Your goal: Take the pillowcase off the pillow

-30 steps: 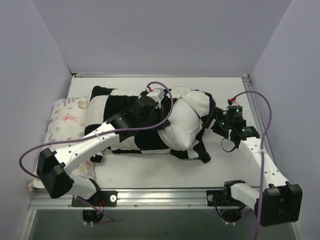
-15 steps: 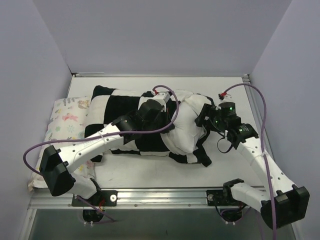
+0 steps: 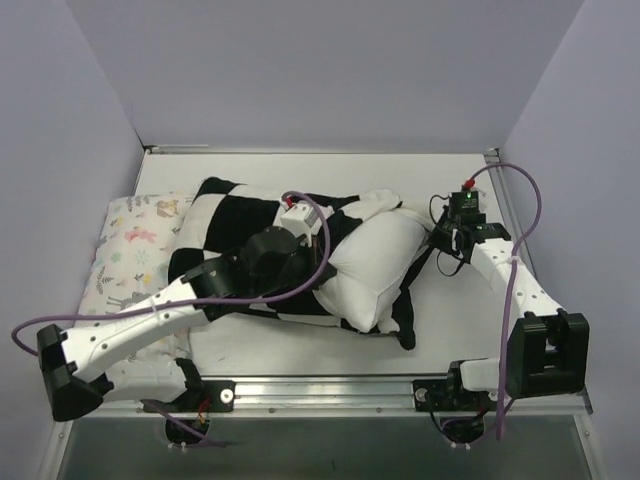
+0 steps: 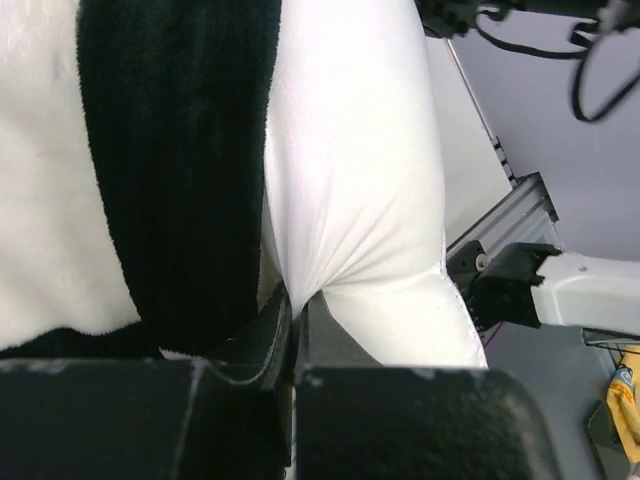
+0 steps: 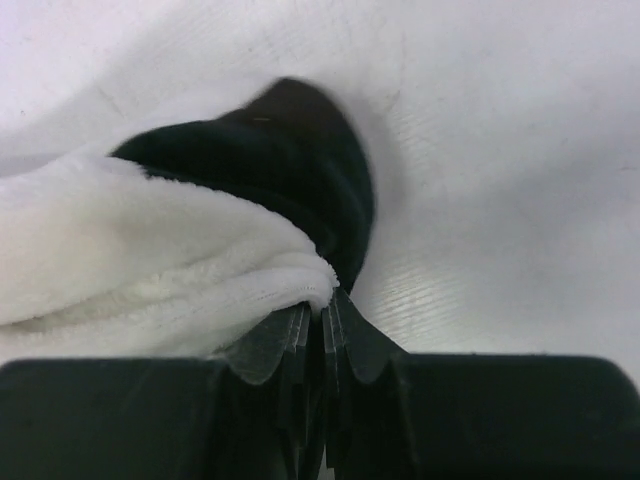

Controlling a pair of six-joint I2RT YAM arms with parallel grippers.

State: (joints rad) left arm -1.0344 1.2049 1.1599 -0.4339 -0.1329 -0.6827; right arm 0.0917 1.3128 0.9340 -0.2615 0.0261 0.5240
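Note:
The black and white checkered pillowcase (image 3: pixel 235 225) lies across the middle of the table. The plain white pillow (image 3: pixel 375 262) bulges out of its right end. My left gripper (image 3: pixel 322 268) is shut on a fold of the pillow's smooth white cloth (image 4: pixel 350 150), its jaws (image 4: pixel 297 300) pinched together, and the black pile of the pillowcase (image 4: pixel 170 170) lies just left of them. My right gripper (image 3: pixel 438 243) is at the pillowcase's right edge. In the right wrist view it (image 5: pixel 325 300) is shut on the fleecy hem of the pillowcase (image 5: pixel 150 260), low over the table (image 5: pixel 500 200).
A pastel floral pillow (image 3: pixel 135 240) lies against the left wall, partly under the left arm. A loose black edge of the pillowcase (image 3: pixel 405 325) trails toward the near rail (image 3: pixel 330 385). Walls close in the left, back and right sides.
My right gripper has shut on the pillowcase's edge and drawn back to the right. The left arm swung toward the near left with the pillow's cloth, and more white pillow now shows.

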